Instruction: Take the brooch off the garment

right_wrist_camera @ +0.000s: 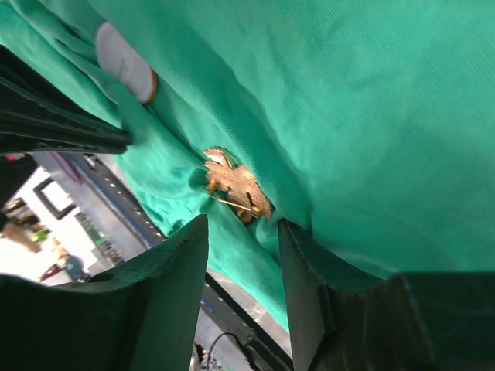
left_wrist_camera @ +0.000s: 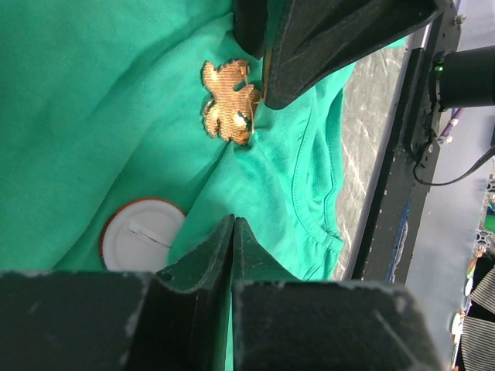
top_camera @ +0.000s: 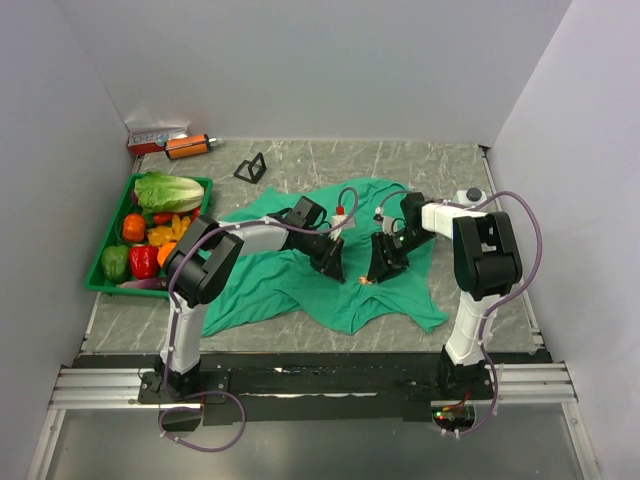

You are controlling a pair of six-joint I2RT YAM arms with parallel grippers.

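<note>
Top view: the tiny orange-gold star-shaped brooch (top_camera: 366, 281) lies on the wrinkled teal T-shirt (top_camera: 270, 285), between the left gripper (top_camera: 335, 268) and the right gripper (top_camera: 378, 268). Left wrist: the left gripper's jaws are pressed together, with the brooch ahead. Right wrist: the brooch sits just beyond the right gripper's parted, empty jaws.

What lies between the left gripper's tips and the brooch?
Only wrinkled shirt, seen in the left wrist view: the shut left gripper points at the brooch; a white disc sits off to one side.

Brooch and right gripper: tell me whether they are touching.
Cannot tell. In the right wrist view the brooch lies just past the right gripper, jaws open; the left wrist view overlaps them; neither shows contact or gap plainly.
</note>
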